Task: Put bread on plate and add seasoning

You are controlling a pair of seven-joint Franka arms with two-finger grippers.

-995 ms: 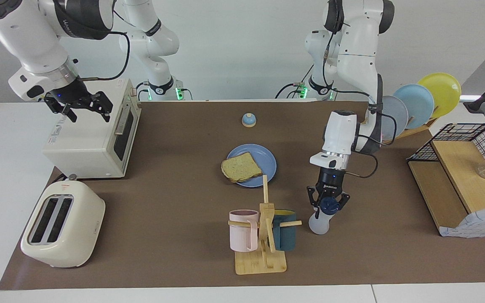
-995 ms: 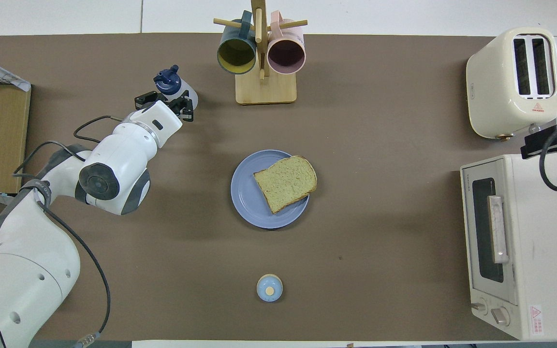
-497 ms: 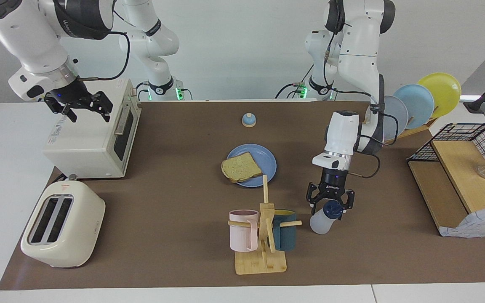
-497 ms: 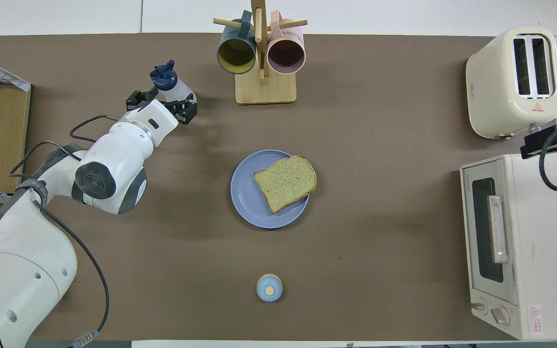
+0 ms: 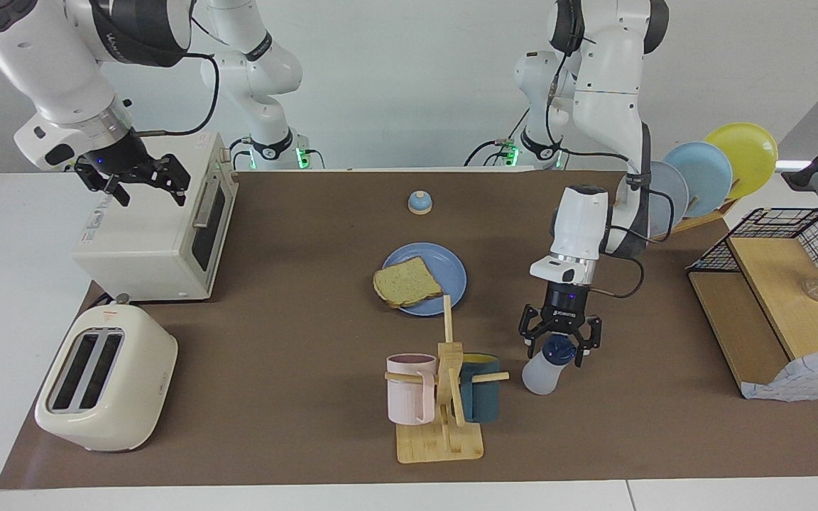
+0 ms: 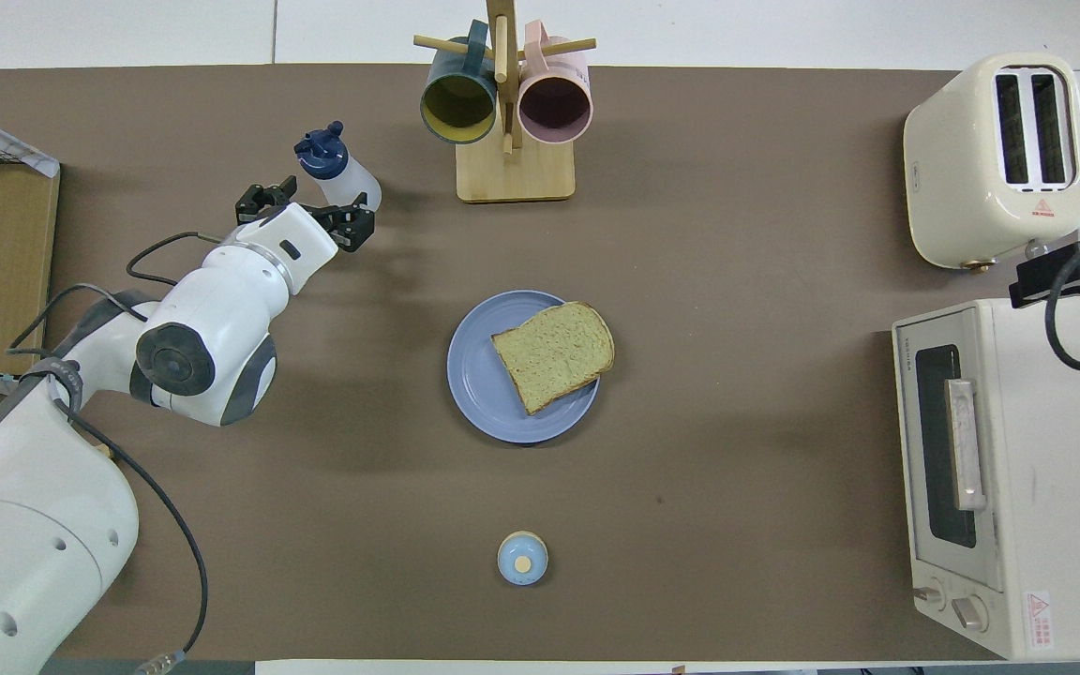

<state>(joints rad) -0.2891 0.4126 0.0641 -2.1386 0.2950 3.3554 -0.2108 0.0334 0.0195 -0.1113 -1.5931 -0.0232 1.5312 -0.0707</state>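
The bread (image 5: 406, 282) lies on the periwinkle-blue plate (image 5: 449, 272) at the table's middle, overhanging its rim toward the right arm's end; the overhead view shows the bread (image 6: 554, 354) and the plate (image 6: 482, 394) too. The seasoning bottle (image 5: 542, 370), white with a navy cap, stands on the table beside the mug rack; it also shows in the overhead view (image 6: 337, 167). My left gripper (image 5: 560, 346) hangs open low beside the bottle and appears in the overhead view (image 6: 306, 203). My right gripper (image 5: 138, 182) waits open over the toaster oven.
A wooden mug rack (image 5: 442, 426) with a pink and a teal mug stands at the table's edge farthest from the robots. A small blue bell (image 5: 420, 203) sits near the robots. Toaster (image 5: 104, 380) and toaster oven (image 5: 153, 234) stand at the right arm's end, a plate rack (image 5: 707, 174) and wire shelf (image 5: 778, 305) at the left arm's.
My left gripper has opened off the bottle's cap and drawn back a little. The bottle stays standing on the table. The right arm has not moved.
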